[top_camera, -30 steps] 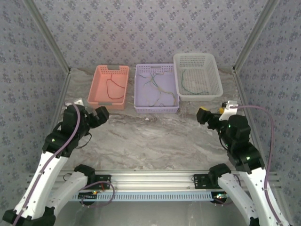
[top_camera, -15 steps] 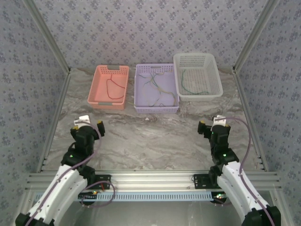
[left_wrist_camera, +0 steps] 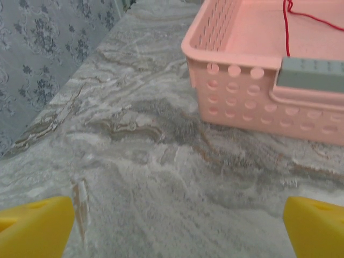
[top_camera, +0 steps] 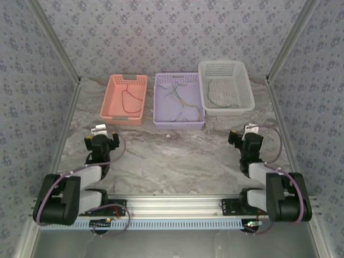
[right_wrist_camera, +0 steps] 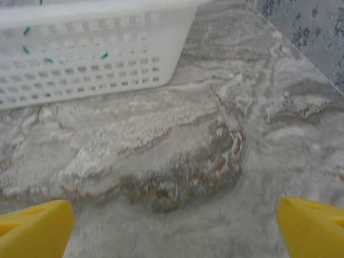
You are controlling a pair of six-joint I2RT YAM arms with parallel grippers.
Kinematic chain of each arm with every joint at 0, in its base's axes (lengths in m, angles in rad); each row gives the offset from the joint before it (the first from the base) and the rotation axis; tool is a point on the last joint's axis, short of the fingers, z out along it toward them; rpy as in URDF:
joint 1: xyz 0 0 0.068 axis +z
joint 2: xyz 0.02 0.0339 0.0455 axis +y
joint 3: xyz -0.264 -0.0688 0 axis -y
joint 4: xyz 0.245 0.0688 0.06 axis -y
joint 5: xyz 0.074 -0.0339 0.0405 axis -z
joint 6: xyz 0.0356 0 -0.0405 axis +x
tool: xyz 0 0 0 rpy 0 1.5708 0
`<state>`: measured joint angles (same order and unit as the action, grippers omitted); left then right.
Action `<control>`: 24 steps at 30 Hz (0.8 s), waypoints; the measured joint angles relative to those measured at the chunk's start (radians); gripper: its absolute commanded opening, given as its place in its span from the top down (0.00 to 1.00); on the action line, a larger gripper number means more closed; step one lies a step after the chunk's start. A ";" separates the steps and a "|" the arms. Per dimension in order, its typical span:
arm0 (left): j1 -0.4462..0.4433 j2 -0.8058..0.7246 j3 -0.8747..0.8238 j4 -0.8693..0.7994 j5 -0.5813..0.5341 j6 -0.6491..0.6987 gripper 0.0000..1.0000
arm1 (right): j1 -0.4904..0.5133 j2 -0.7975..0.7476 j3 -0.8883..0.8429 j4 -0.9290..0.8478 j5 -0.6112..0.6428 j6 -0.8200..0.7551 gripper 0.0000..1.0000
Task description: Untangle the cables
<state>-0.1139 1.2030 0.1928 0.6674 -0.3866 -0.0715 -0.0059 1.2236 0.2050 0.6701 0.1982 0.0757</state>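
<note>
Cables point(top_camera: 180, 101) seem partly sorted: tangle in purple basket point(top_camera: 178, 124) at 12 o'clock, red wire point(left_wrist_camera: 286, 32) in pink basket point(top_camera: 121, 119) at 11, green wire point(top_camera: 215, 94) in white basket point(top_camera: 228, 110) at 1, while left gripper point(top_camera: 101, 140) and right gripper point(top_camera: 244, 141) gape empty.

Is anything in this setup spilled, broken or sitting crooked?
Nothing looks spilled or damaged. The pink plastic basket, purple plastic basket and white mesh basket stand upright in a row on the marble table. The only untidy spot is the jumble of thin coloured cables inside the purple one.
</note>
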 measured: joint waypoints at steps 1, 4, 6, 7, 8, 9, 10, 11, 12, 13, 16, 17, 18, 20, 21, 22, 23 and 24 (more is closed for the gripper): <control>0.011 0.016 0.001 0.032 0.011 0.001 0.01 | -0.010 0.018 0.007 0.027 -0.010 -0.003 0.01; 0.046 0.061 0.011 0.111 0.048 0.002 0.01 | -0.037 0.081 0.023 0.115 -0.050 -0.013 0.01; 0.068 0.098 0.020 0.165 0.072 0.002 0.01 | -0.055 0.154 0.024 0.201 -0.086 -0.015 0.01; 0.077 0.124 0.024 0.198 0.086 0.001 0.01 | -0.061 0.188 0.024 0.233 -0.100 -0.016 0.01; 0.087 0.161 0.029 0.232 0.097 0.000 0.01 | -0.064 0.228 0.024 0.264 -0.117 -0.018 0.01; 0.094 0.203 0.032 0.272 0.108 0.000 0.01 | -0.065 0.261 0.024 0.285 -0.129 -0.021 0.01; 0.100 0.251 0.035 0.313 0.114 0.000 0.01 | -0.064 0.276 0.026 0.282 -0.138 -0.025 0.01; 0.103 0.301 0.038 0.348 0.123 0.001 0.01 | -0.064 0.280 0.028 0.277 -0.151 -0.029 0.01; 0.105 0.326 0.042 0.343 0.134 0.002 0.01 | -0.064 0.281 0.034 0.277 -0.163 -0.033 0.01; 0.107 0.330 0.044 0.325 0.142 0.002 0.01 | -0.064 0.281 0.045 0.272 -0.171 -0.037 0.01; 0.115 0.331 0.082 0.289 0.177 0.000 0.01 | -0.064 0.283 0.111 0.228 -0.196 -0.044 0.01; 0.121 0.331 0.115 0.262 0.190 0.000 0.01 | -0.060 0.284 0.134 0.218 -0.196 -0.048 0.01; 0.126 0.331 0.145 0.248 0.199 0.000 0.01 | -0.057 0.284 0.153 0.211 -0.195 -0.051 0.01; 0.132 0.331 0.179 0.243 0.214 0.000 0.01 | -0.051 0.284 0.168 0.204 -0.195 -0.056 0.01; 0.134 0.331 0.186 0.241 0.218 0.000 0.01 | -0.047 0.284 0.170 0.197 -0.195 -0.060 0.01; 0.134 0.331 0.187 0.240 0.219 0.000 0.01 | -0.045 0.285 0.170 0.190 -0.195 -0.063 0.01; 0.134 0.331 0.187 0.230 0.223 0.000 0.01 | -0.043 0.285 0.170 0.179 -0.194 -0.064 0.01; 0.134 0.331 0.187 0.220 0.224 0.000 0.01 | -0.041 0.286 0.170 0.171 -0.191 -0.066 0.01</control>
<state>0.0200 1.5337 0.3798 0.8875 -0.1627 -0.0715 -0.0471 1.5093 0.3752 0.8410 0.0071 0.0093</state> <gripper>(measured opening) 0.993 0.988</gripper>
